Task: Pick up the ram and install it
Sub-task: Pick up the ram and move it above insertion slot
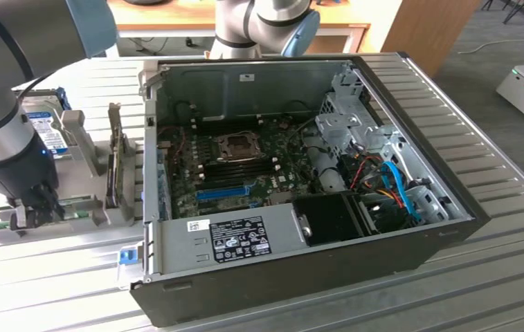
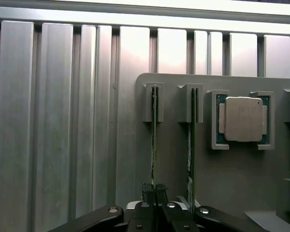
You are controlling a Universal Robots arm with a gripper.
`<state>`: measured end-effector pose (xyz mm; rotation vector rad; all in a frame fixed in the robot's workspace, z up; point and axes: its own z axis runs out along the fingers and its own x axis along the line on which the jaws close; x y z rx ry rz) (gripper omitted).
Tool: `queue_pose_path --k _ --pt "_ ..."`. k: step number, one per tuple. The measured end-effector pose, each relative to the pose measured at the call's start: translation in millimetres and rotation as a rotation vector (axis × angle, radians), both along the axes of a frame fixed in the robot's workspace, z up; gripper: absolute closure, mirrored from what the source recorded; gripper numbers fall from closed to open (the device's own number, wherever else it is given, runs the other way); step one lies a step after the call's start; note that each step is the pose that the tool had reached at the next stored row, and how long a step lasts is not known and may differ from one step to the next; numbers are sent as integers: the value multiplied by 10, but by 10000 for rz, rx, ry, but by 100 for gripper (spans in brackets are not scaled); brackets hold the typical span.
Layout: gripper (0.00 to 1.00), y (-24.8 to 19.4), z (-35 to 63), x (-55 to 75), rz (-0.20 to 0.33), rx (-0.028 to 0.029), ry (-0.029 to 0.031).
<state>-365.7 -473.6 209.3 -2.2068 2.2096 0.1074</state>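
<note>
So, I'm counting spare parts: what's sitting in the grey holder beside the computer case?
One memory stick, pinched by the tool, a second stick and a processor sit in the holder. The tool covers the sticks' near ends.

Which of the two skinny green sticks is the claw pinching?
The ram farther from the square silver chip; the gripper is shut on it, while the other stick stands free.

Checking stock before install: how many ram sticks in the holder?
2. One ram stick stands on edge in the grey holder's end slot, pinched between the fingers; the second ram stick stands in the next slot, toward the CPU. More may sit hidden elsewhere.
</note>
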Motion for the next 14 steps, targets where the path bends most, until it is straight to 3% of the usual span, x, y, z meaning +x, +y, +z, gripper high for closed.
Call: queue_pose_path --k 14 --pt "87 0 209 0 -1 0 0"
